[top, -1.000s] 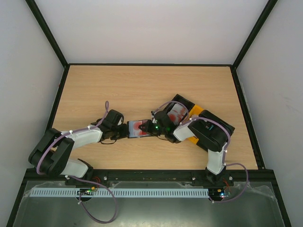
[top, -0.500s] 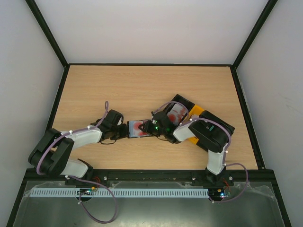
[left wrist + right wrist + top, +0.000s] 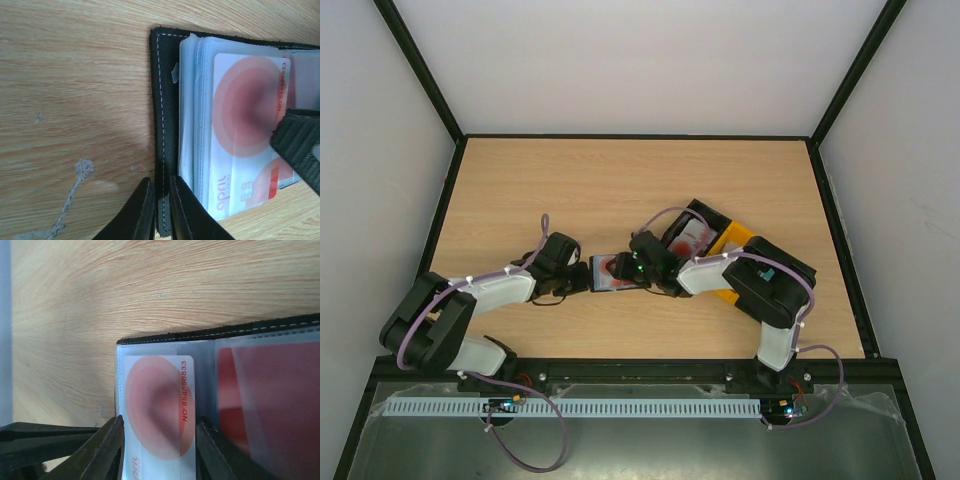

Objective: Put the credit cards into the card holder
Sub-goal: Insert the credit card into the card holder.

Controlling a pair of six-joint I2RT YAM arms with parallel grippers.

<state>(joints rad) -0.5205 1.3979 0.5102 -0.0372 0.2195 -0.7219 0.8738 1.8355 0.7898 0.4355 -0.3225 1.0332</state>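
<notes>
The black card holder point(image 3: 612, 272) lies open on the table between both grippers. My left gripper point(image 3: 161, 202) is shut on the holder's stitched black edge point(image 3: 165, 100). A red-and-white credit card point(image 3: 160, 405) sits in the holder's clear left sleeve. My right gripper point(image 3: 160, 452) stands open, one finger at each long side of that card, a thin gap on both sides. The same card point(image 3: 247, 130) shows in the left wrist view, with a right finger point(image 3: 300, 150) over its corner. A second red card point(image 3: 270, 400) fills the neighbouring sleeve.
Joined black and yellow bins point(image 3: 732, 240) stand just right of the holder, behind the right arm. More red-and-white cards point(image 3: 690, 236) lie in the black bin. Black frame rails run along the table's edges.
The right gripper's jaws have parted from shut to open. Its wrist shifted a little left over the holder. The left gripper kept its hold.
</notes>
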